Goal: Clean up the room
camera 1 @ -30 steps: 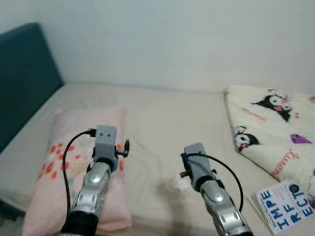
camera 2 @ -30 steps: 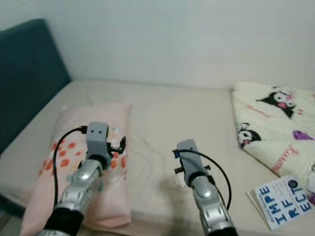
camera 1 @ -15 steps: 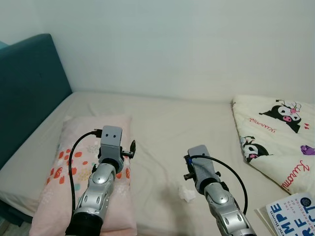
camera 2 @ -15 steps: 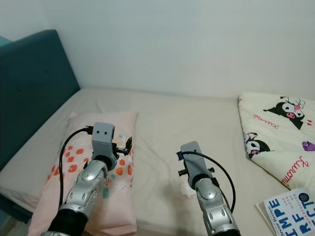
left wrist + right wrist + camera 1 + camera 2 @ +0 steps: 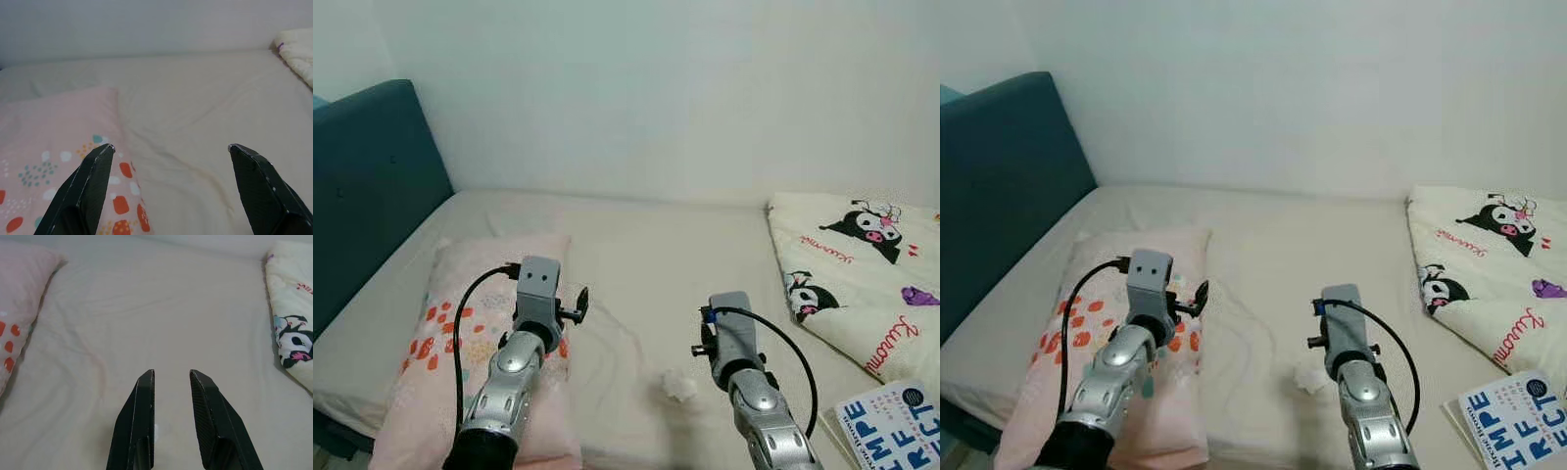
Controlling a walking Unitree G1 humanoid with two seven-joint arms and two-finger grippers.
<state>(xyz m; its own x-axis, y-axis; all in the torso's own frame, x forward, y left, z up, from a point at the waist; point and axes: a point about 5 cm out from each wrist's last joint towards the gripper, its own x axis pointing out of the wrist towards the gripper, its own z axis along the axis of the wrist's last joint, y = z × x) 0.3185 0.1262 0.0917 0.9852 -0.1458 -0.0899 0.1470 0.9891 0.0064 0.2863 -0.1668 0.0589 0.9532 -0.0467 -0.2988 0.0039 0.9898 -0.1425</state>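
bed [image 5: 646, 245]: pink pillow [image 5: 460, 323], cartoon blanket [image 5: 862, 264], book [image 5: 891, 421] | crumpled white tissue [image 5: 679, 385] lay between arms | left hand [image 5: 171, 149] wide open | right hand [image 5: 171, 377] slightly parted, empty

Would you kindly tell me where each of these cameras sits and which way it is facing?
Left eye view: on the head, looking down at the bed; both silver arms show.
Right eye view: beside it, same scene; the crumpled tissue lies by the right arm.
Left wrist view: on the left wrist, looking along the open left claw over the pink pillow.
Right wrist view: on the right wrist, looking along the narrowly parted right claw over the bare sheet.
Shared: the pillow shows in all four.
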